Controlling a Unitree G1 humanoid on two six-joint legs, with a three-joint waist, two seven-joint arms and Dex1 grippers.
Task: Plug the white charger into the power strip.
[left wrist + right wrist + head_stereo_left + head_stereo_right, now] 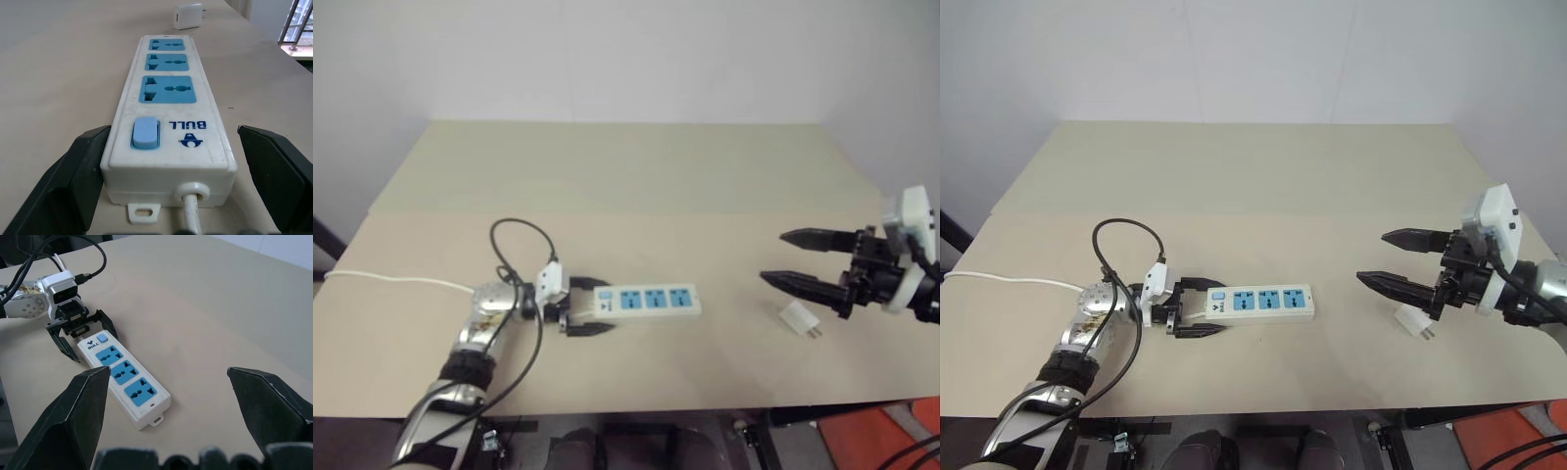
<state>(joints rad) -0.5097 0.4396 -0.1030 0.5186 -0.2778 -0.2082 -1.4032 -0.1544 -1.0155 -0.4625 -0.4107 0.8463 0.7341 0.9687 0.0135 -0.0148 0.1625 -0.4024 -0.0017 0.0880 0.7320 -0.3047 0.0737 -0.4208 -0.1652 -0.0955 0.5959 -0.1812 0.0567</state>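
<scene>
Beige table: white charger just under open right tool, power strip between open left tool fingers.

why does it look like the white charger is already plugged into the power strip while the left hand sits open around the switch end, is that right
Not quite. The white charger lies loose on the table, apart from the power strip, below the right hand; the left eye view shows it. The left hand does sit open around the switch end.

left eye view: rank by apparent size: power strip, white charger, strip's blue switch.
1. power strip, largest by far.
2. white charger, much smaller, lying on the table by the right pincer.
3. blue switch, smallest, a small patch at the strip's cord end.
</scene>
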